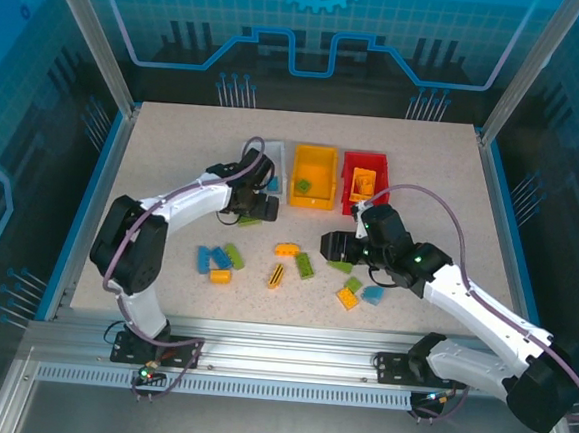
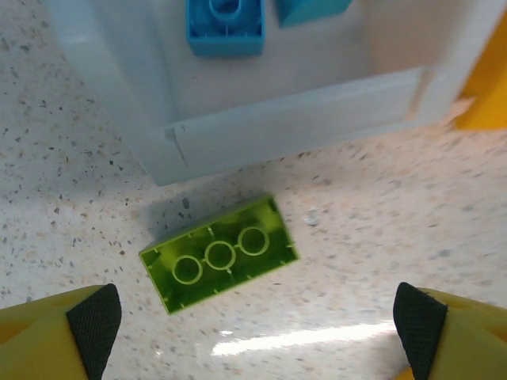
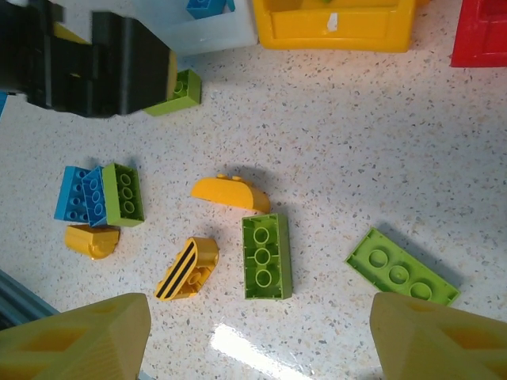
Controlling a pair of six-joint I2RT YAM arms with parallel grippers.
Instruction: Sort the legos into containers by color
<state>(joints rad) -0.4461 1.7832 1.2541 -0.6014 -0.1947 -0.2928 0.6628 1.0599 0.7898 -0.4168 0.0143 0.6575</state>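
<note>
Hovering over the table, both grippers stand open and hold nothing.

The left gripper (image 2: 261, 321) has its fingers spread far apart. Just ahead of them a green brick (image 2: 220, 253) lies underside up on the table, close to the near wall of the white bin (image 2: 301, 111). Blue bricks (image 2: 226, 20) sit inside that bin, further ahead. The right gripper (image 3: 261, 332) is only partly open. A second green brick (image 3: 267, 255) lies straight ahead of it, a third green brick (image 3: 402, 267) ahead to its right, and a striped yellow brick (image 3: 188, 269) ahead to its left. The yellow bin (image 3: 333, 36) and red bin (image 3: 483, 36) stand well beyond.
</note>
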